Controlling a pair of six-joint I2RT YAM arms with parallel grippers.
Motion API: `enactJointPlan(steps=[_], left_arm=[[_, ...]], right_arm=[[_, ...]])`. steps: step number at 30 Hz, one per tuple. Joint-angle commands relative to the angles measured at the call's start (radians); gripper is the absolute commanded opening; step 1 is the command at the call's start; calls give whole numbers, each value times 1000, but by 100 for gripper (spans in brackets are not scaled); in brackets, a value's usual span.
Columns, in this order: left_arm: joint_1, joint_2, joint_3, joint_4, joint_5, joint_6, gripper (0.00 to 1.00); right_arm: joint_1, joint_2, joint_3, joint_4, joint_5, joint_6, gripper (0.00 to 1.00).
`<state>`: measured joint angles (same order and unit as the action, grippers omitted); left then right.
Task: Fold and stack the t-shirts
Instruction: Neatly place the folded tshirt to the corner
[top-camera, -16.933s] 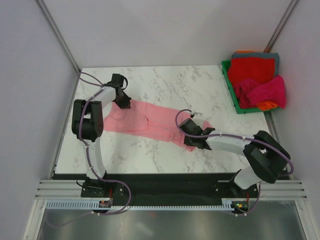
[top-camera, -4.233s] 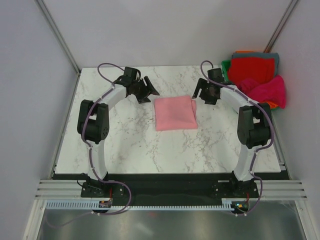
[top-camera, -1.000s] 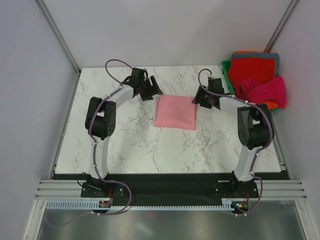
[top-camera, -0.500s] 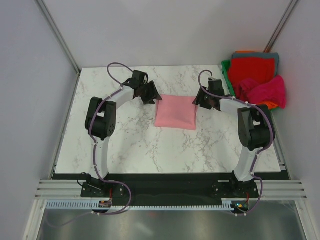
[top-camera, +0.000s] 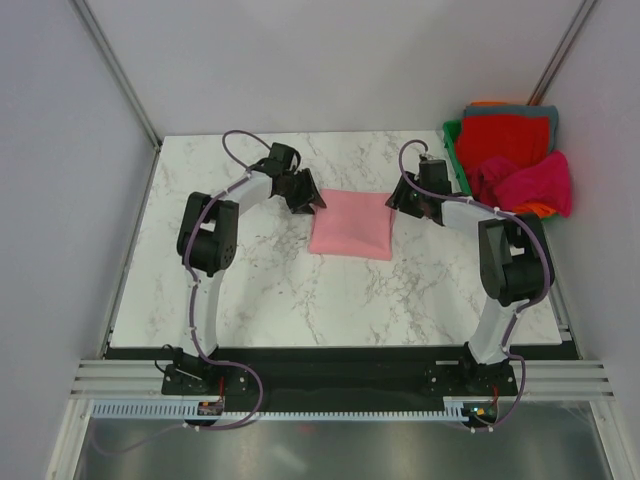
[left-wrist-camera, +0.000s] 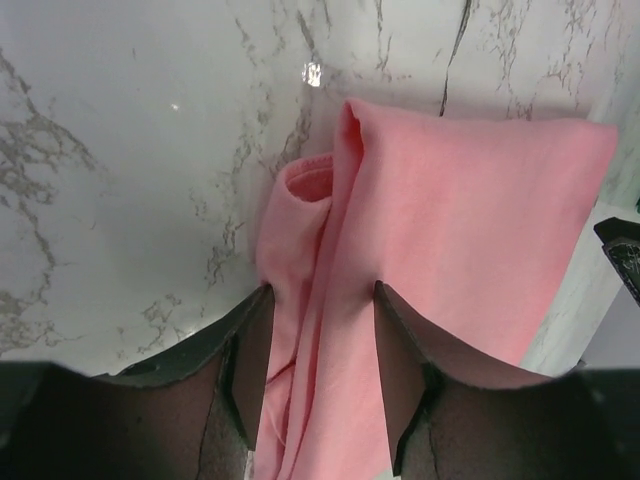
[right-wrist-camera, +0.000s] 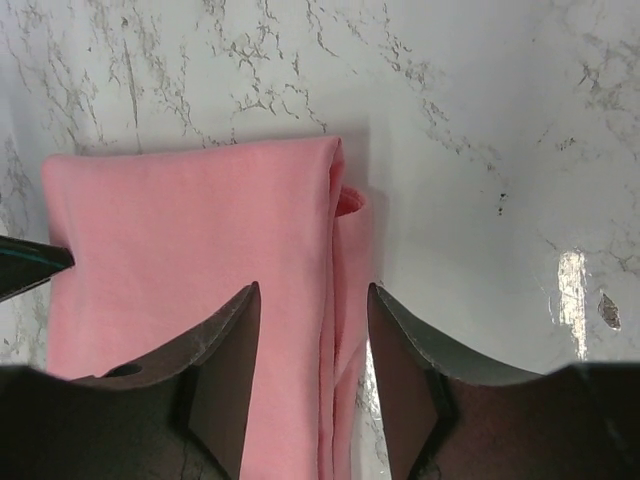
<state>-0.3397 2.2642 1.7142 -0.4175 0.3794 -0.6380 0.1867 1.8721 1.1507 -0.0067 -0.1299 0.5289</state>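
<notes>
The salmon-pink t-shirt (top-camera: 350, 225) lies folded into a small rectangle on the marble table (top-camera: 260, 280). My left gripper (top-camera: 312, 203) is at its far left corner, my right gripper (top-camera: 397, 203) at its far right corner. In the left wrist view, the left gripper (left-wrist-camera: 322, 292) is open and straddles the layered edge of the t-shirt (left-wrist-camera: 450, 220). The right wrist view shows the right gripper (right-wrist-camera: 313, 292) open over the folded edge of the t-shirt (right-wrist-camera: 190, 250), with bare marble beside one finger. More t-shirts, red (top-camera: 505, 140), magenta (top-camera: 528, 183), orange (top-camera: 537, 210) and teal-grey (top-camera: 540, 110), are heaped at the far right.
A green bin (top-camera: 462, 180) at the table's far right corner holds the heap of t-shirts, which spills over its rim. Grey walls close in the table on three sides. Both arms arch over the table's sides towards its middle.
My left gripper has slid right onto the t-shirt's far left corner and its jaws have narrowed. The right jaws have narrowed a little. The folded t-shirt has not moved.
</notes>
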Motion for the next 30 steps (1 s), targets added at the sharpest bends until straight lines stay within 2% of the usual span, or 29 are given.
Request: enactJointPlan(steps=[1,4,5,6,7,9,10,17,20,24,26,28,30], left_arm=[[-7,60,64,-75,12,35,50],[-12,64,64,-84,-13,52,45],[-12,67,67,-84,-14,61,40],[-12,73,70,-83,-10,66,26],[-12,75,73,-83,-2,69,18],[-12,71,70,-83,-7,75,5],[-12,61,68,-84,-20,77,2],[16,-9,44,-113,-97,141,2],[71,-58,19,-142,-149,178,2],[224,-127,-41,-177,-163,208,2],[278,-149,-35,-213,-262,222,2],[338,-175,-21,-286,-448,209,2],[424,-192,-19,-320,-548,183,4]], right_arm=[[-3,-54,-17,65,0,16,54],[-1,-54,-26,85,-14,26,54],[-3,-56,-29,88,-16,28,54],[-3,-53,-32,93,-25,28,54],[-1,-53,-34,97,-27,29,54],[-3,-54,-39,100,-27,31,53],[-1,-56,-42,105,-25,31,53],[-1,-76,-54,108,1,25,52],[-1,-76,-54,112,-4,28,52],[-3,-73,-52,123,-14,43,52],[-1,-71,-49,129,-25,48,51],[-3,-73,-51,132,-33,54,51],[-1,-76,-54,135,-34,59,51]])
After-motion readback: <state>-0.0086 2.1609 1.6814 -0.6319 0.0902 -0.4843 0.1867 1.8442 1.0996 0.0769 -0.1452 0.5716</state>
